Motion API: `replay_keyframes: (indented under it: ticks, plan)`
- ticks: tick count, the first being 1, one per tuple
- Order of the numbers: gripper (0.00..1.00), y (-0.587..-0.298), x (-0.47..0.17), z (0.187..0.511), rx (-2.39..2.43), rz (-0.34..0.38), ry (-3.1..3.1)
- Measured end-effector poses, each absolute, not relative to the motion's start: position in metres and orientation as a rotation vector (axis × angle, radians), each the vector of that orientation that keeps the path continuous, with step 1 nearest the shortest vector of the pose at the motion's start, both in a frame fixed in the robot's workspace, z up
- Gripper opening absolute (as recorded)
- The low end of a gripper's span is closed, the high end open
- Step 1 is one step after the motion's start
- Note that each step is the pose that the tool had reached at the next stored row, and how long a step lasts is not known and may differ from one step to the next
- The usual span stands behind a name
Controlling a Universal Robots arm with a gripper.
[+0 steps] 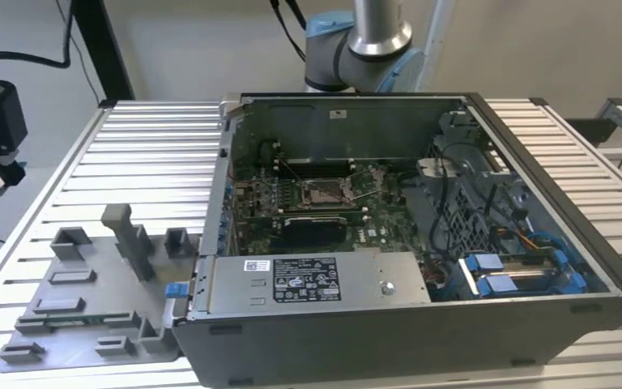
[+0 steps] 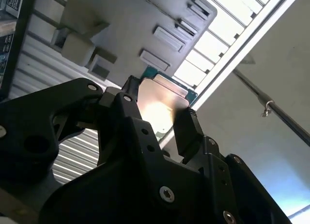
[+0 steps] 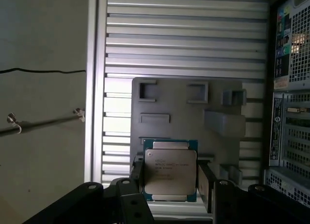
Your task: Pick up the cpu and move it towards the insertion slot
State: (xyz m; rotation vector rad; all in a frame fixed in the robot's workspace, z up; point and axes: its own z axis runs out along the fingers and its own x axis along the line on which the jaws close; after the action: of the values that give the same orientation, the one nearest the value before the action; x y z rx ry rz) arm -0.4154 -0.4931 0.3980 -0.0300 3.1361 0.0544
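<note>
Pinching the chip (image 3: 170, 173) by two opposite edges, the fingers (image 3: 204, 183) held it over the grey fixture plate (image 3: 186, 117) on the worktop (image 3: 184, 40), well apart from the socket (image 1: 322, 192), which sat inside the open computer case (image 1: 398, 344) at the exterior view's middle.

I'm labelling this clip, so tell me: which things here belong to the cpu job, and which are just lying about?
In the job: gripper, shut on the cpu; insertion slot.
Lying about: grey fixture plate; silver power-supply box; blue drive clips.
</note>
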Motion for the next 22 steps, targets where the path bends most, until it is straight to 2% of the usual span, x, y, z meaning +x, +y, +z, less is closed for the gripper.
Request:
replay_keyframes:
  ticks: [22]
  plan:
    - [0.00, -0.493, -0.331, 0.398, -0.030, 0.054, 3.136]
